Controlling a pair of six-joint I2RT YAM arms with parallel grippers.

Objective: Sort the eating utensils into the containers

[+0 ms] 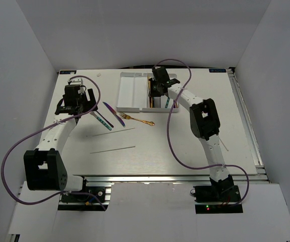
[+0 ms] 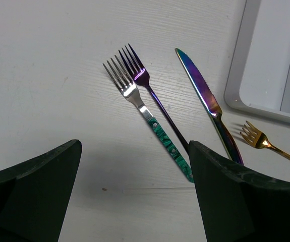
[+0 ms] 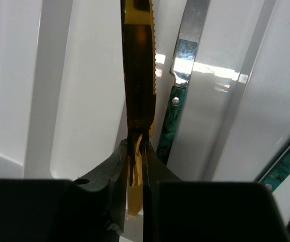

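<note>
The right pincer (image 3: 137,151) is clamped edge-on around the handle of a gold knife (image 3: 138,75), whose serrated blade runs away along the white tray (image 1: 130,92), over one of its long compartments; whether the knife touches the floor there cannot be told. In the neighbouring compartment, just beside it across a divider, lies a teal-handled knife (image 3: 178,101), and another teal handle (image 3: 286,162) shows at the lower right of the wrist view. The left pincer (image 2: 134,151) stands wide apart and holds nothing, hovering above the loose utensils on the table (image 1: 195,136): a teal-handled fork (image 2: 157,132) and a purple fork (image 2: 146,84) lie side by side, touching, with their tines close together. A purple knife (image 2: 206,93) is just to their right, and a gold fork (image 2: 258,140) is near the tray's corner. Nearer the bases, two thin grey lines (image 1: 113,132) lie on the table, apart from the cutlery. The right arm reaches forward and to the left from its base, elbow bent, with its wrist over the tray's right half. The left arm stretches forward from its base, with its wrist left of the loose cutlery. A purple cable (image 1: 177,146) loops along each arm. Small blue labels (image 1: 216,70) at the table's far edge are too small to read.
</note>
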